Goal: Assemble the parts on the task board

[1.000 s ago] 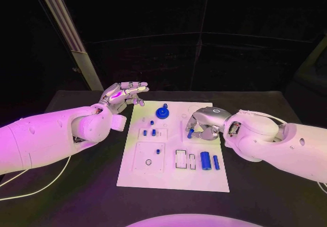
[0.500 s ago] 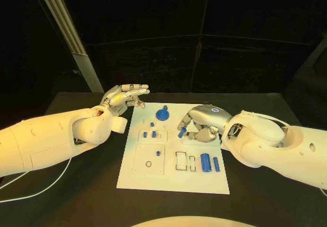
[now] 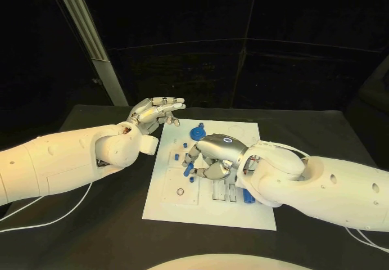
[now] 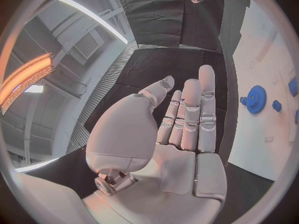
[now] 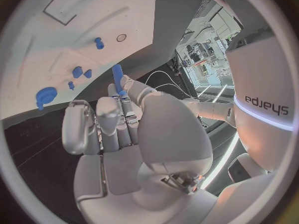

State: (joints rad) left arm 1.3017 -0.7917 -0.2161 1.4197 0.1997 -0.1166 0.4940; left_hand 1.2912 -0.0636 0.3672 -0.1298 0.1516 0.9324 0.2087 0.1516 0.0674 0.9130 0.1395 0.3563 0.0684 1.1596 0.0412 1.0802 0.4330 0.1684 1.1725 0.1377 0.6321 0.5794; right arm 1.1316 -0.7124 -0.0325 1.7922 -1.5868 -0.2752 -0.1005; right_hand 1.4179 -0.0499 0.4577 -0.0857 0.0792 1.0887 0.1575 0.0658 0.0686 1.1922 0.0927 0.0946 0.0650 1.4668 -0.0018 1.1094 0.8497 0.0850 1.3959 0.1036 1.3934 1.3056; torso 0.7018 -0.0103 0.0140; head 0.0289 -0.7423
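The right hand [image 3: 209, 158] pinches a slim blue peg [image 5: 117, 77] over the white rectangular task board [image 3: 182, 211]. A blue toothed gear [image 3: 197, 134] lies just beyond it, flat. The left hand [image 3: 154, 114] hovers spread, holding nothing.

Black bench [image 3: 324, 140] carries the white task board [image 3: 211, 211] lying flat at its centre. A pale cable [image 3: 49, 216] runs across the bench surface just left of the board.
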